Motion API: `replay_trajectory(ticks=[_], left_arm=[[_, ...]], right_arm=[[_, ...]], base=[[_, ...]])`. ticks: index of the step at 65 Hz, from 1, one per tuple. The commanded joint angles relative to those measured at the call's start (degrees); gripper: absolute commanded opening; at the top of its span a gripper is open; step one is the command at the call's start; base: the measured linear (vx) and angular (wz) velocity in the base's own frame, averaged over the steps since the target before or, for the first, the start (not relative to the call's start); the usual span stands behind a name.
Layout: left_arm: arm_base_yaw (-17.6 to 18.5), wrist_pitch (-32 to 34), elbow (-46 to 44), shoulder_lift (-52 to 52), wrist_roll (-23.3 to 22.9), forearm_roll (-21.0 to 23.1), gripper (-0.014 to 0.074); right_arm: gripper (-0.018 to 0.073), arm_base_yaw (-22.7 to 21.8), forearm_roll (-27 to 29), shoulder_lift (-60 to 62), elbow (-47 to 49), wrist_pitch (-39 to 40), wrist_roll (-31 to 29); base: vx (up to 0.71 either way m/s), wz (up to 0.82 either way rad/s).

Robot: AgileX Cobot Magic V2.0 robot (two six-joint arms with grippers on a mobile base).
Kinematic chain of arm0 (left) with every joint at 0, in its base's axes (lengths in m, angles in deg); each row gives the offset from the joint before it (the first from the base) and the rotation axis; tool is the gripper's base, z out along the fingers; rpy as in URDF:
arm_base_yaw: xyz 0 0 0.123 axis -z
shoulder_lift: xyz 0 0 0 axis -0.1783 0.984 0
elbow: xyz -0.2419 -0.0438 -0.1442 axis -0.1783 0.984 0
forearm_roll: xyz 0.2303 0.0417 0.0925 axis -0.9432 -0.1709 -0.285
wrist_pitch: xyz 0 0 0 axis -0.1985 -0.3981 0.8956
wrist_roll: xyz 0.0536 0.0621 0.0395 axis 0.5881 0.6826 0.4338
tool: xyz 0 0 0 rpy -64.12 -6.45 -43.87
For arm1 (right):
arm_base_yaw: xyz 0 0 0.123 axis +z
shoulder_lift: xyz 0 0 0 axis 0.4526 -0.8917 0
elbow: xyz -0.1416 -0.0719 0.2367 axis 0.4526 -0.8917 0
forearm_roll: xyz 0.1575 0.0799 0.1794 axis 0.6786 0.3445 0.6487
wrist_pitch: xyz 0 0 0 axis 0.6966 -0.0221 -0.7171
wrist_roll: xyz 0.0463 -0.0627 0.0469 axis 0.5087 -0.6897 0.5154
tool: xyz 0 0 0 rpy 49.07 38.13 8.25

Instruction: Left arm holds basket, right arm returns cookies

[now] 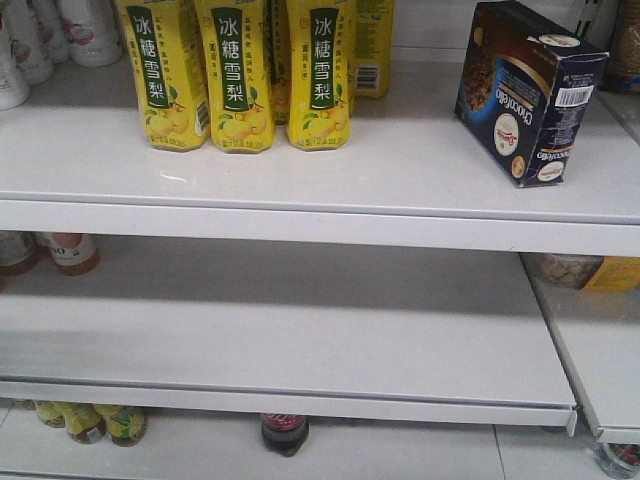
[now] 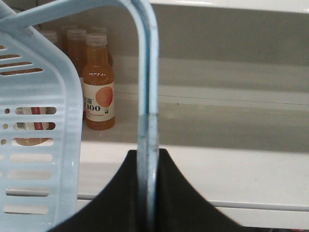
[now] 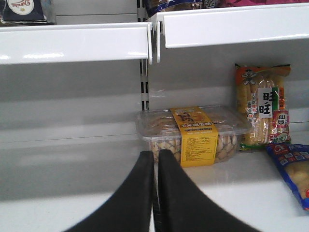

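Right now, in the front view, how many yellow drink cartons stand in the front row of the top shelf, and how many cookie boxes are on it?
On the top shelf:
Yellow cartons, front row: 3 (more stand behind, partly hidden, not counted)
Cookie box: 1
Total: 4

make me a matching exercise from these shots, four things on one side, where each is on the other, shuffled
Things:
1. cookies
2. yellow cartons
3. basket handle
4. clear tub

Places:
A. clamped in the left claw
B. lower shelf, just beyond the shut right claw
C. top shelf, right end, set at an angle
D. top shelf, left of centre, standing in a row

Pairs: 1-C, 2-D, 3-A, 4-B
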Motion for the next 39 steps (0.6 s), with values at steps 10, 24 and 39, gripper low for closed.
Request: replay_trajectory(ticks=[10, 24, 39], left_arm=[[0.4, 6.1, -1.4, -1.0, 1.3, -0.3, -0.0003], [0.4, 6.1, -1.4, -1.0, 1.3, -0.3, -0.0003], [0.4, 6.1, -1.4, -1.0, 1.3, -0.3, -0.0003]], right_arm=[[-0.0006, -0.3, 0.2, 0.4, -1.1, 3.9, 0.3], [-0.0006, -0.3, 0.0, 0.4, -1.1, 3.9, 0.1], [-0.0006, -0.3, 0.0, 0.4, -1.1, 3.9, 0.1]], base=[[0.00, 0.00], [0.00, 0.00], [0.00, 0.00]])
